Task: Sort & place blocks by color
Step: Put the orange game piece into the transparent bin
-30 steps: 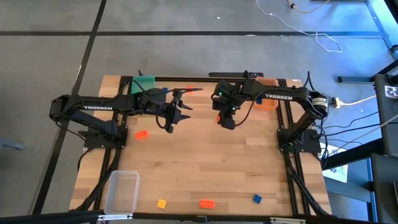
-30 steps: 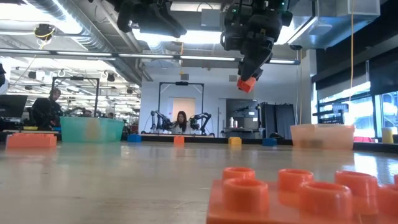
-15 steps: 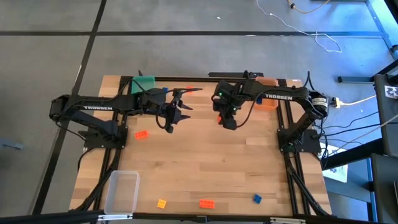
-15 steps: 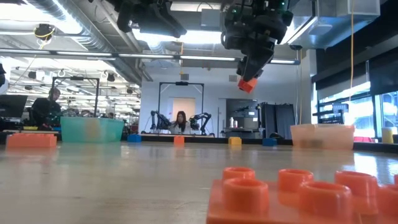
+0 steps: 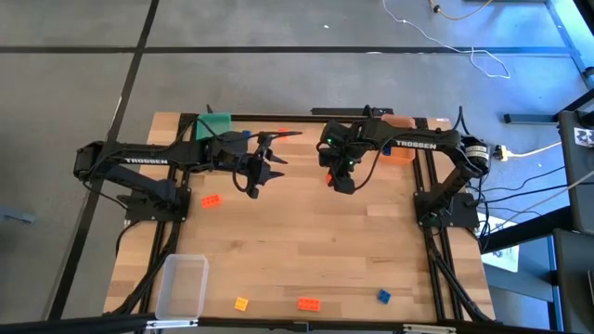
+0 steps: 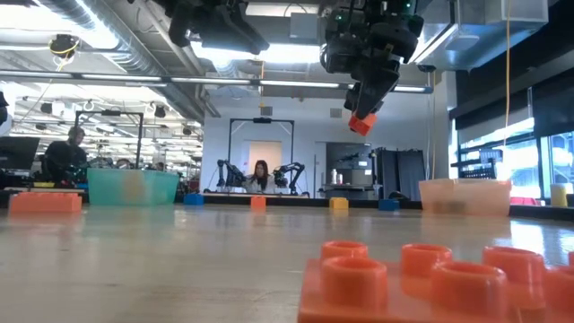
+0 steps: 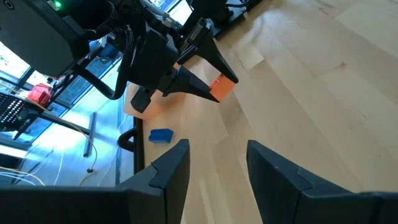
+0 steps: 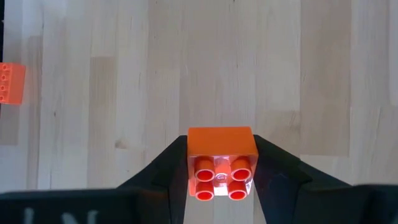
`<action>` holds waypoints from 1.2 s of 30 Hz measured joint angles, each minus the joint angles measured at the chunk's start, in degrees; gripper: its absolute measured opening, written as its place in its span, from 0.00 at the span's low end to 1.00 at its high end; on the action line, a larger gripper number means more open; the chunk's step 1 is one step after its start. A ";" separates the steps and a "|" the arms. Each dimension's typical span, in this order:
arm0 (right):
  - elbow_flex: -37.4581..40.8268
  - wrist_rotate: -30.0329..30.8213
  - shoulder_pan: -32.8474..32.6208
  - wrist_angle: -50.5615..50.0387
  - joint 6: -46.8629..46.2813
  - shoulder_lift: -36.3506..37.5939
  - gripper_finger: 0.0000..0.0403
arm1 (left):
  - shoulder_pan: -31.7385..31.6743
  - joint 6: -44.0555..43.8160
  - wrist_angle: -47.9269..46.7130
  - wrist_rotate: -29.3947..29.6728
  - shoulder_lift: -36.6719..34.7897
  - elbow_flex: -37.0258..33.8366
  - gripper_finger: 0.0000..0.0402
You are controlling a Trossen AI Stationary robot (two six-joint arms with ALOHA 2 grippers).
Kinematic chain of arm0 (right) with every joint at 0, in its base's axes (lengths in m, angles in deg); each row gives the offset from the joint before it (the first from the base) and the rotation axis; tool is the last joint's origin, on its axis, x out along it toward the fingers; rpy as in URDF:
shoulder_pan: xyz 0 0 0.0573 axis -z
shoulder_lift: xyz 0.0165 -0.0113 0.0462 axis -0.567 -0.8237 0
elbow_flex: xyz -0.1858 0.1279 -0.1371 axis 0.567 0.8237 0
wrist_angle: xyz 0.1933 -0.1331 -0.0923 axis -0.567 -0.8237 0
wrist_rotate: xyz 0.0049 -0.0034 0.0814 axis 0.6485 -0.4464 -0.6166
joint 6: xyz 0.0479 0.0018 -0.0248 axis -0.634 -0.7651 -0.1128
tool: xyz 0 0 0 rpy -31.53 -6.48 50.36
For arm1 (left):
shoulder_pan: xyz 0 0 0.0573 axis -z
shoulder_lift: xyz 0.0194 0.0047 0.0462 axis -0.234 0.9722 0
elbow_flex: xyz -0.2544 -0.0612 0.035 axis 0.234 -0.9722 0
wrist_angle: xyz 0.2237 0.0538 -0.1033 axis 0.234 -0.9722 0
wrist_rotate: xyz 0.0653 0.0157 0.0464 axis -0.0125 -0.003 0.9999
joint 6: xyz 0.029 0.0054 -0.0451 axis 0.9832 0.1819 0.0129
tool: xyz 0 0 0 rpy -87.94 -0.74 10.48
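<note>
Right gripper point(image 8: 221, 177) pinches an orange block point(image 8: 221, 163) above bare table point(image 5: 306, 250). Left gripper point(image 7: 214, 165) spread, empty, nearby. Orange bin point(image 5: 397, 151) sits just beyond, nothing between.

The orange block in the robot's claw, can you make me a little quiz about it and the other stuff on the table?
1. True or false: the right gripper holds an orange block up off the table.
2. What is between the left gripper's fingers? A) a blue block B) nothing C) a yellow block
3. What colour is the bin at the table's far left corner in the high view?

Key: 1 true. 2 B, its fingers stand apart and empty. 3 green.
</note>
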 joint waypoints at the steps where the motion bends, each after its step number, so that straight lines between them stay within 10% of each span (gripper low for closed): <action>1: 0.00 -0.02 0.00 0.00 0.00 0.00 0.35 | 0.02 0.02 0.00 0.35 0.00 0.00 0.37; 36: 0.00 0.00 0.00 0.07 0.03 0.00 0.35 | 0.00 0.48 -0.44 5.77 0.00 0.00 0.39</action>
